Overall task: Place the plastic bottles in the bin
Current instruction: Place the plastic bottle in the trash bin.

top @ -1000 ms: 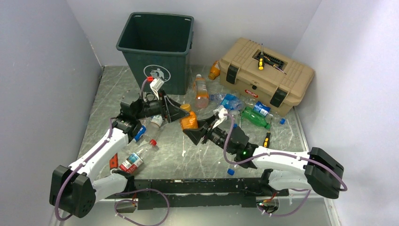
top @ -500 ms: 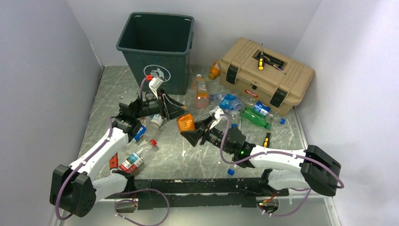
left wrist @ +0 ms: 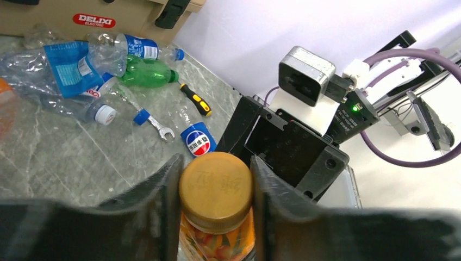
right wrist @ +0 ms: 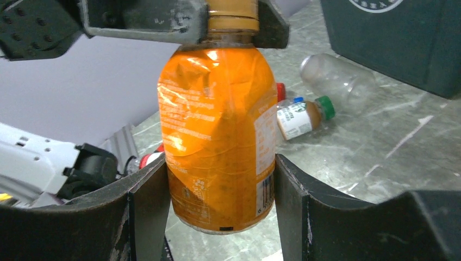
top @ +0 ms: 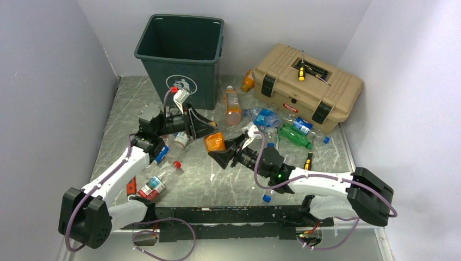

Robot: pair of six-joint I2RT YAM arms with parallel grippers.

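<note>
Nearest the arm bases, on the grey veined desk (top: 228, 182): a clear plastic bottle with a red label and red cap (top: 157, 184), loose on its side, untouched. Further in, over mid-desk and apparently off the surface: a crumpled orange plastic bottle with a gold cap (right wrist: 217, 136), pinched at both ends. Around its body, the right claw (right wrist: 220, 185), clamped with a finger pressed to each side; on its cap, the left claw (left wrist: 216, 179), closed against the cap's rim from both sides. Looks like a handover between the arms, with both grips in place. Next, by this reading: loosen the right claw, leave the weight to the cap grip alone, then swing up over the rim of the tall dark green square-rimmed bin (top: 179, 54) and release. Calls for a firm pinch and a slow lift: risk of slipping on a round, smooth cap. Beyond, scattered before the tan plastic toolbox (top: 307, 87): a green plastic bottle (top: 296, 136) and several clear ones, all waiting. Farthest back, that bin, upright, well apart from the held bottle.
</note>
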